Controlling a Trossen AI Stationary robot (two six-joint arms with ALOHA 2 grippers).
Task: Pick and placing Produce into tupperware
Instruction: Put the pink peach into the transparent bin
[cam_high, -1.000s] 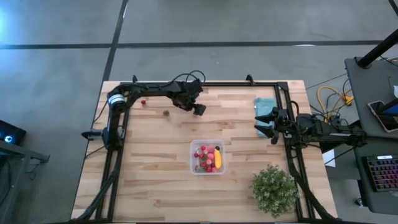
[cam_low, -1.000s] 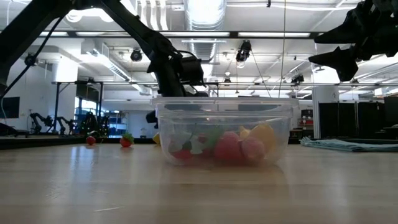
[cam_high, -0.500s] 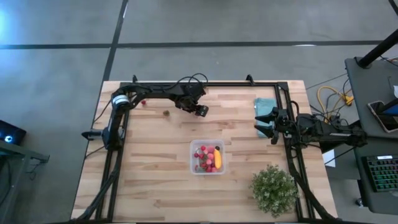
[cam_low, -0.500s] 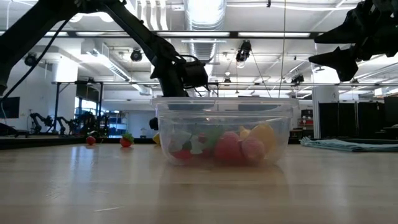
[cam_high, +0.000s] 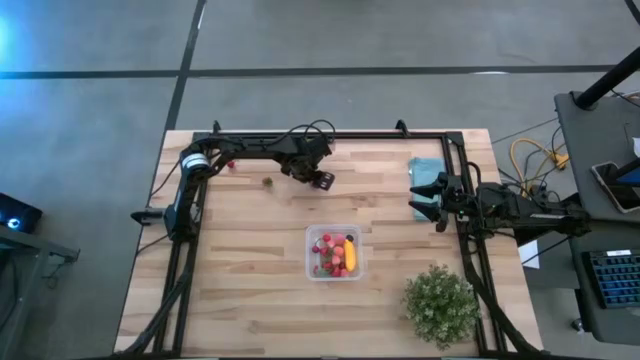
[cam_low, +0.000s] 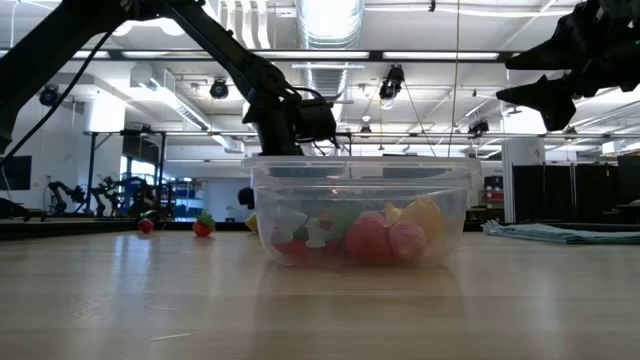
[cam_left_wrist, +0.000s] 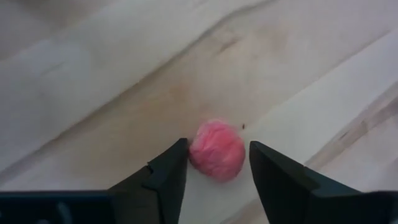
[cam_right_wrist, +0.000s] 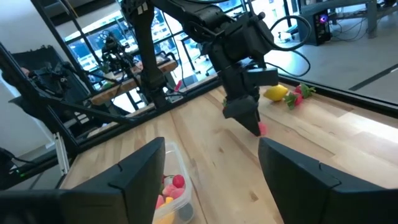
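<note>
My left gripper (cam_left_wrist: 214, 163) stands with its fingers (cam_left_wrist: 163, 175) spread, just beside a fuzzy pink berry (cam_left_wrist: 217, 150) (round, on pale wood table (cam_high: 240, 270)), beyond the clear rounded tupperware (cam_high: 334, 253). My right gripper (cam_high: 420, 198), fingers apart, waits right of the tupperware, over the folded blue cloth. I read no lettering.

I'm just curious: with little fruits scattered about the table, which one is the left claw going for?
The pink berry lying between the left gripper fingers. The other loose fruits lie farther off near the table's far edge.
</note>
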